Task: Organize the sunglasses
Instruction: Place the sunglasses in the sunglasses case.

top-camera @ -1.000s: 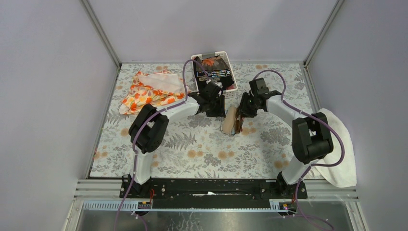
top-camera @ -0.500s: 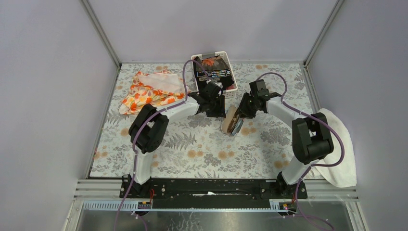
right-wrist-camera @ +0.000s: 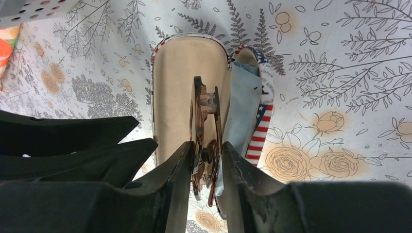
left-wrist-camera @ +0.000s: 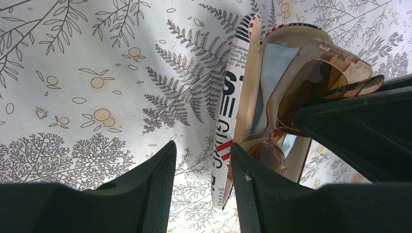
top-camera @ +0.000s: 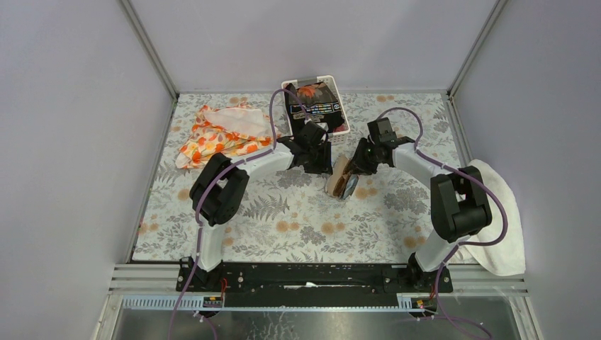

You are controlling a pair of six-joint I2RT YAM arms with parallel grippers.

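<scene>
Floral-cloth table, with an open printed case mid-table between both arms. Folded sunglasses stand on edge in its tan hollow, long axis along the case, straight ahead of the right gripper, which is nearer. The light blue cloth is just beside. The right gripper is clenched on the frame's near end; seated or not, can't tell. The left gripper is half-spread, straddling the case's lettered wall without clamping it.

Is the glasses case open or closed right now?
Open: the case shows its tan lining, a blue cloth lies inside, and the sunglasses stand edge-on over the opening.
</scene>
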